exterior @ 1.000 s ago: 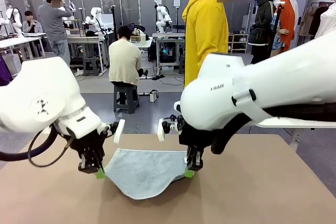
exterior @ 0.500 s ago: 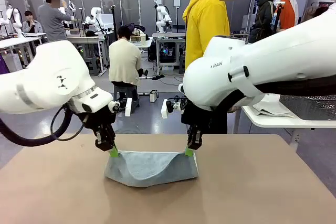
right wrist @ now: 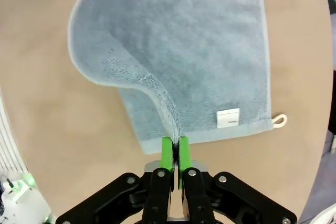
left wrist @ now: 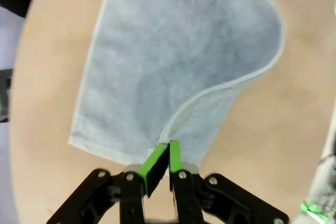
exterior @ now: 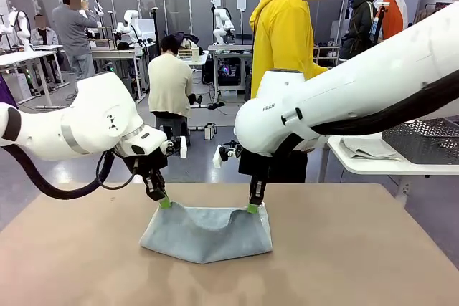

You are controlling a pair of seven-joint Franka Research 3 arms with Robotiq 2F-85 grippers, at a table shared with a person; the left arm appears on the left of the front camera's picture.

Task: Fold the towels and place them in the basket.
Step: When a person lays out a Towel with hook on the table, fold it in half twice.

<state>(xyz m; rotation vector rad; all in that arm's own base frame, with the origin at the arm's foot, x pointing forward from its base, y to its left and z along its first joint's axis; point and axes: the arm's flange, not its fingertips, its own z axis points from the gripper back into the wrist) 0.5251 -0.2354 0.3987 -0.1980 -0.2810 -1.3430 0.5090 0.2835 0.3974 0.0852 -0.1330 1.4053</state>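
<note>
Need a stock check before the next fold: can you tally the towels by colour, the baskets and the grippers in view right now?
pale blue-grey towel: 1
dark grey lattice basket, on the side table at the right: 1
grippers: 2, the left gripper and the right gripper, each shut on a corner of the towel
Total: 4

Tan table (exterior: pixel 358 249) carries one blue-grey towel (exterior: pixel 208 233), seemingly half folded.

Left end effector (left wrist: pixel 169 149) pinches a corner of the pale towel (left wrist: pixel 173 51)
</note>
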